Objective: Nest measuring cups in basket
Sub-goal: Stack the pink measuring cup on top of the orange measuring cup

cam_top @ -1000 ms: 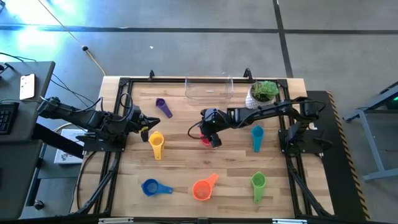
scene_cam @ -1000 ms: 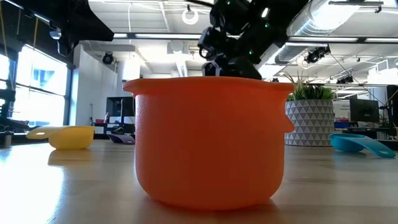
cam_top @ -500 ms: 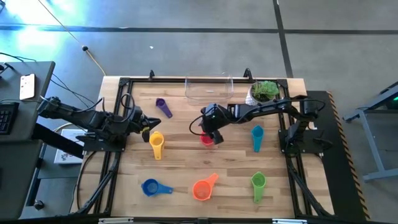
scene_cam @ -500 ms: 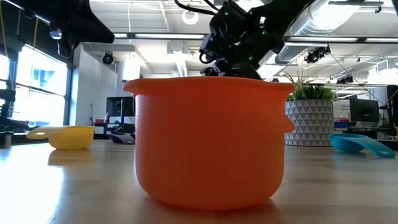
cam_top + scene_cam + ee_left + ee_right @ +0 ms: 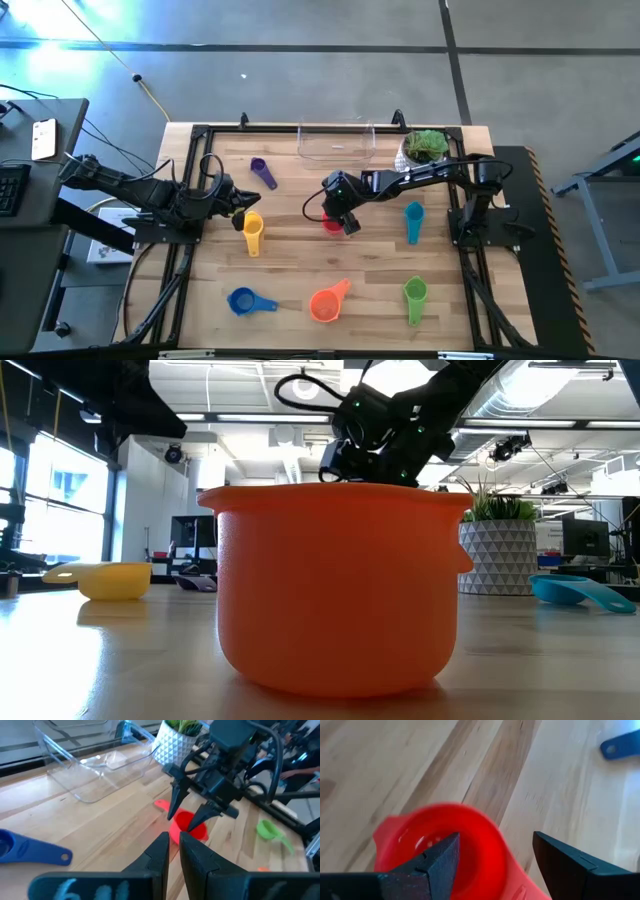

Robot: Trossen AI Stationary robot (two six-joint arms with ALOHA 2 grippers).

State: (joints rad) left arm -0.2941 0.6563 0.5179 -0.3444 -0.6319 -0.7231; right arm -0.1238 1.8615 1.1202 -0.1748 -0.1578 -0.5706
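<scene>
Red plastic is what you have between the fingers: the right hand (image 5: 343,221) stands wide apart over the red cup (image 5: 331,224), one finger (image 5: 432,865) inside the bowl and the other outside its rim, with nothing clamped yet. Take this cup as your landmark. It sits on the worktop (image 5: 300,270), on the near side of the clear basket (image 5: 336,143) and apart from it.

Risks, working outward from the red cup:
- Closing on the thin wall alone may tip or squirt the cup sideways, since the grip spans one side only.
- A shallow bite could let it slip during the lift toward the basket.
- The left hand (image 5: 234,204), fingers nearly together and holding nothing, waits well to the left beside the yellow cup (image 5: 251,232); keep it clear of the transfer path.
- Beyond the red cup, the white plant pot (image 5: 422,150) stands just beside the basket; a wide swing could strike it.
</scene>
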